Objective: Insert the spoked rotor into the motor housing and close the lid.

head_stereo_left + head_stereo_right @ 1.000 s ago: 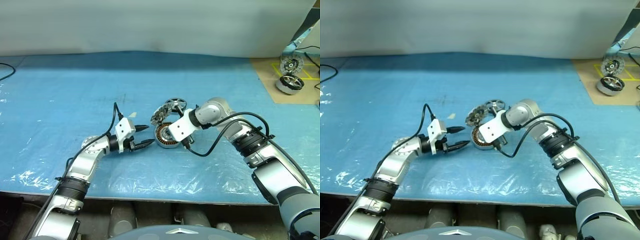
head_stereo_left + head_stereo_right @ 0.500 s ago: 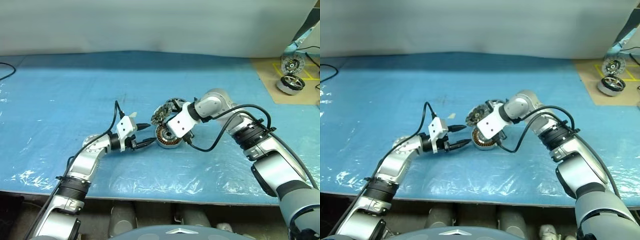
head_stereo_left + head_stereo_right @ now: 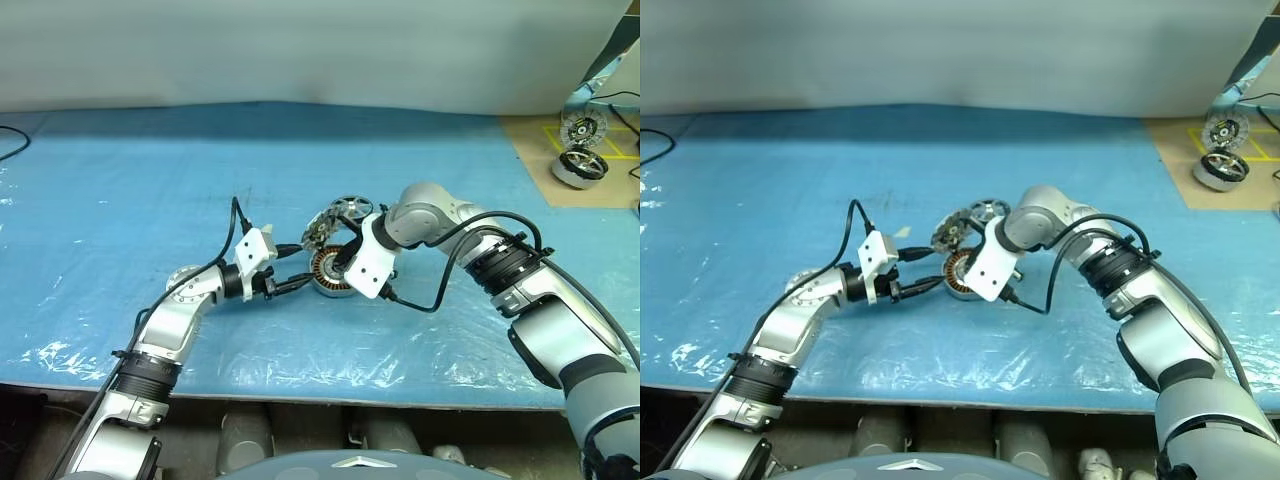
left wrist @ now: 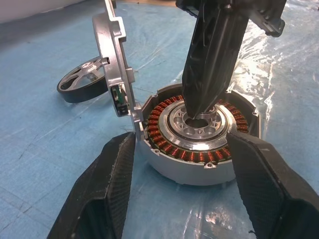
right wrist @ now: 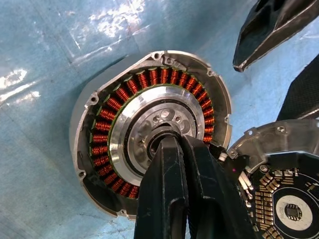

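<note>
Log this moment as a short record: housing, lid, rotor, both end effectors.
motor housing: on the blue sheet, windings exposed, no rotor inside
lid: hinged open, standing upright at the housing's edge
spoked rotor: lying on the sheet beyond the lid
right end effector: shut, tips at the housing's central hub
left end effector: open, fingers at the left side of the housing

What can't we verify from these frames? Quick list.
- Motor housing hub bore: covered by the shut right gripper fingers in both wrist views, so contact depth is unclear.
- Spoked rotor: its far part is cut by the open hinged lid in the left wrist view; spoke detail too small in the eye views.
- Left gripper: fingers point at the housing from its left side; touching or apart cannot be told.
- Motors on the brown board: too small.
</note>
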